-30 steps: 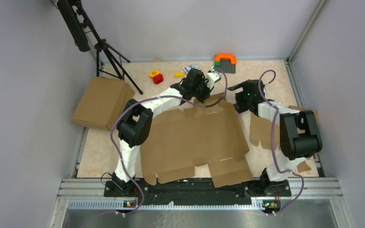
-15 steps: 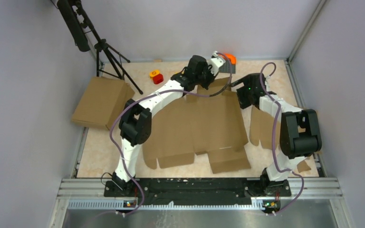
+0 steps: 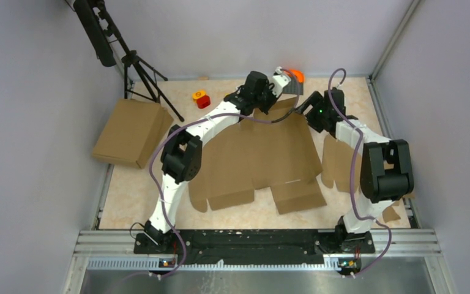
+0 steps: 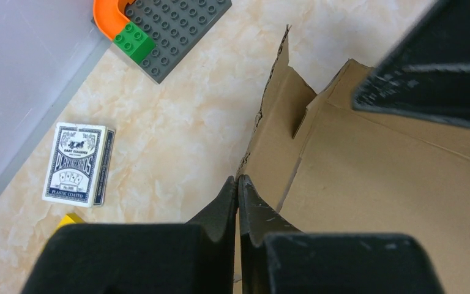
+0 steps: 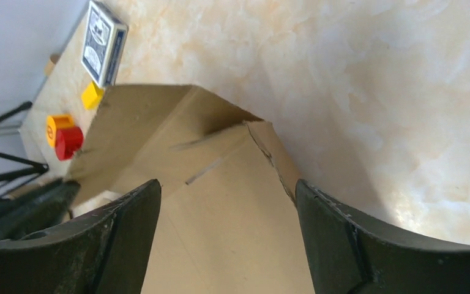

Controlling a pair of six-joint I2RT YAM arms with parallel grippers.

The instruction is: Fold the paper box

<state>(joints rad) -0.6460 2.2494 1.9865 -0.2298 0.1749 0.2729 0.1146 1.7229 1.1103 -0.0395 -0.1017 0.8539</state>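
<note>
Cardboard paper box (image 3: 263, 159): my left end effector (image 4: 238, 180) pinches just its 12 o'clock edge, so it may tear. Open right end effector (image 5: 226, 184) straddles the corner and may crush it.

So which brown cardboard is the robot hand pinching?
The wide brown cardboard sheet with flaps in the middle: the left hand pinches its far edge. The closed brown box and small notched piece aren't held.

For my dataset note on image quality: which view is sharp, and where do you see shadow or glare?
Top external: soft even light, no glare on the beige marbled table. Left wrist: sharp; print on the blue-and-white playing-card pack is legible. Right wrist: softer focus; the plain brown corrugated cardboard paper box throws a grey shadow onto the table.
</note>
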